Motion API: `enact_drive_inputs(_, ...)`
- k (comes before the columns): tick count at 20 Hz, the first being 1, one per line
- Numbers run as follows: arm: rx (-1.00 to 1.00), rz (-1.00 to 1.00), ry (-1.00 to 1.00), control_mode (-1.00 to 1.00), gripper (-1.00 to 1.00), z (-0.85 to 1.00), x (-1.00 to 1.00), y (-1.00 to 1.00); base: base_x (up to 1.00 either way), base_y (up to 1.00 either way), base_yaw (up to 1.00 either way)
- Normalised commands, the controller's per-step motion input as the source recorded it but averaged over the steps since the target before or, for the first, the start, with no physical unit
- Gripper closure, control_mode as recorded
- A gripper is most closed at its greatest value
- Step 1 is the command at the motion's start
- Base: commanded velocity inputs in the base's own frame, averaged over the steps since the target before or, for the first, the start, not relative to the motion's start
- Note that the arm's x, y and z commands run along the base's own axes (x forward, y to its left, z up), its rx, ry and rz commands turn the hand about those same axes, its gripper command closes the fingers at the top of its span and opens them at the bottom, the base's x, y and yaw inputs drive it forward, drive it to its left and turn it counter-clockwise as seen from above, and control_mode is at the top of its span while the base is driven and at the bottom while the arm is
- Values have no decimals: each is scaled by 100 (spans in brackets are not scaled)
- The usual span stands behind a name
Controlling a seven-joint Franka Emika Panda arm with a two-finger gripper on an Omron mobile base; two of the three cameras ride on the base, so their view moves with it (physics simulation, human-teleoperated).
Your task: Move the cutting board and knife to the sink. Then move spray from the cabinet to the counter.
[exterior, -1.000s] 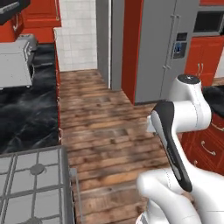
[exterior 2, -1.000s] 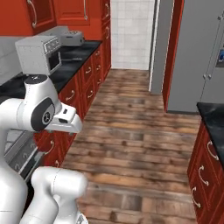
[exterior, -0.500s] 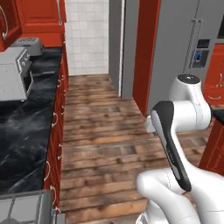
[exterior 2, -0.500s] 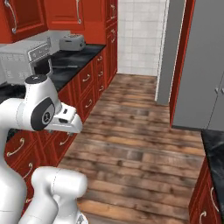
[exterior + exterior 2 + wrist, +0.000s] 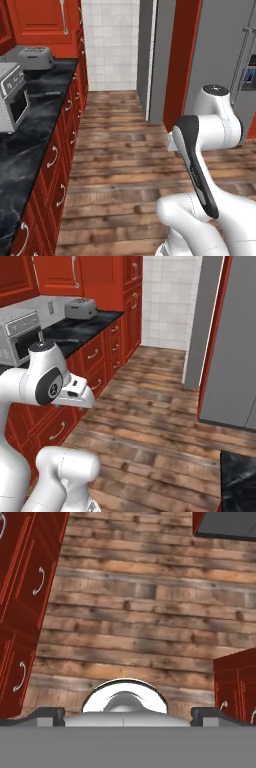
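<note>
My gripper [image 5: 127,714] is open, its two dark fingertips [image 5: 50,714] wide apart with nothing between them, and it points down at the wooden floor [image 5: 140,612]. The black marble counter [image 5: 35,125] runs along the left over red drawers, also seen in the right base view as the counter [image 5: 82,328]. Above it hangs a red wall cabinet [image 5: 42,20] with a long silver handle, its door shut. The cutting board, the sink and the spray are out of view. A thin greyish thing [image 5: 47,92] lies on the counter, likely the knife.
A grey toaster [image 5: 32,57] and a silver oven box [image 5: 10,97] stand on the counter. The grey fridge [image 5: 220,55] rises on the right behind a red panel. Wooden floor [image 5: 115,150] lies open between the drawers and the fridge. Red drawer fronts [image 5: 22,587] show left of the hand.
Both base views have shifted as the base drove: the stove has left the picture, and the counter with the toaster is nearer. The gripper stays open.
</note>
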Motion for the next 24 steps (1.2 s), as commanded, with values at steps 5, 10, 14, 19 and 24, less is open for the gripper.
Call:
enact_drive_inputs(5,0,0,0,100,-100,0,0,0,75,-53,23)
enact_drive_inputs(10,0,0,0,100,-100,0,0,0,72,-37,22)
enact_drive_inputs(14,0,0,0,100,-100,0,0,0,76,-29,24)
enact_drive_inputs(19,0,0,0,100,-100,0,0,0,73,-30,24)
enact_drive_inputs(24,0,0,0,100,-100,0,0,0,76,-45,26)
